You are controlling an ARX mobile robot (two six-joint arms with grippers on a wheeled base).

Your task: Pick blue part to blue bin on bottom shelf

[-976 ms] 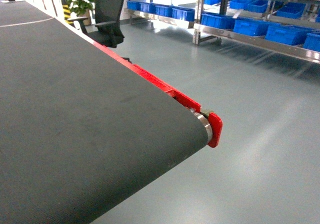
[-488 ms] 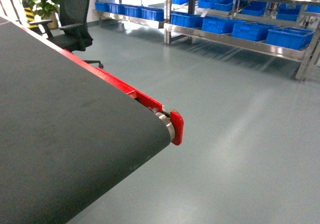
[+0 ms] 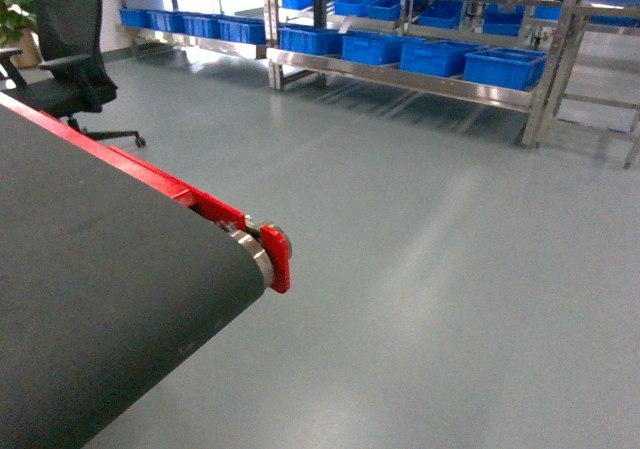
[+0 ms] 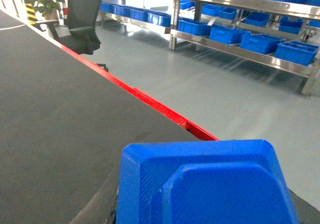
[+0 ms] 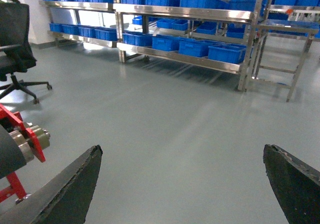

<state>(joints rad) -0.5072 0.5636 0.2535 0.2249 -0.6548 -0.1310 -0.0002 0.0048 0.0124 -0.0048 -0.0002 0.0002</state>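
The blue part (image 4: 207,184), a matte moulded-plastic piece with chamfered corners and a raised stepped centre, fills the bottom of the left wrist view, right up against the camera above the dark, finely woven conveyor belt (image 4: 60,119); the left gripper's fingers clasp it. In the right wrist view the right gripper (image 5: 182,184) stands spread wide with nothing between its fingers (image 5: 70,186), which are dull black wedges with rough edges. The belt wraps round a metal end roller (image 3: 252,252) capped by a glossy red guard (image 3: 276,257), with a red side rail (image 4: 150,102) along its edge. Across the smooth grey-green floor (image 3: 430,269), the brushed-steel bottom shelf (image 3: 400,79) carries a row of ribbed blue bins (image 3: 503,67). A black mesh office chair (image 3: 65,54) stands by the belt.
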